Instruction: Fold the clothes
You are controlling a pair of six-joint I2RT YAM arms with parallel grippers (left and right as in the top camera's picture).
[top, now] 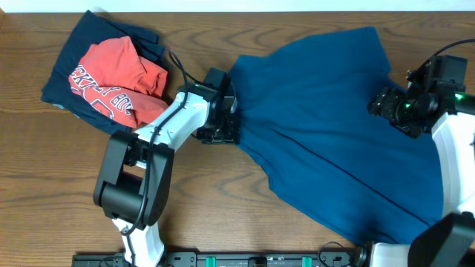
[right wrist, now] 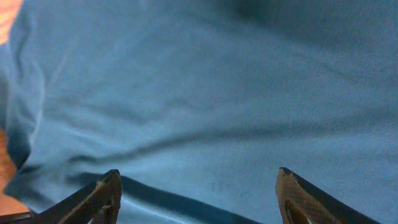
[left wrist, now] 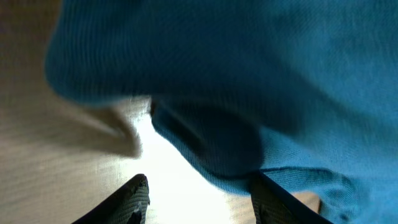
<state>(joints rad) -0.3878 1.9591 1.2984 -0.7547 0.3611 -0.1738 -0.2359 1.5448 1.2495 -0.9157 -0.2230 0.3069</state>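
The clothes are a large blue T-shirt (top: 326,126) spread diagonally over the table's middle and right, plus a red tee (top: 119,81) with white lettering lying on a navy garment (top: 82,44) at the back left. My left gripper (top: 233,119) sits at the blue shirt's left edge. In the left wrist view its jaws (left wrist: 199,183) stand apart over bright bare table. A rolled hem of the blue shirt (left wrist: 211,146) lies just past the tips and touches the right finger (left wrist: 273,199). My right gripper (top: 384,104) hovers over the shirt's far right part, open (right wrist: 199,173), with blue cloth (right wrist: 205,93) filling its view.
The wooden table (top: 44,185) shows bare at the front left and along the back edge. The left arm's white links (top: 148,156) cross the front left. The right arm (top: 453,156) stands along the right edge over the shirt's corner.
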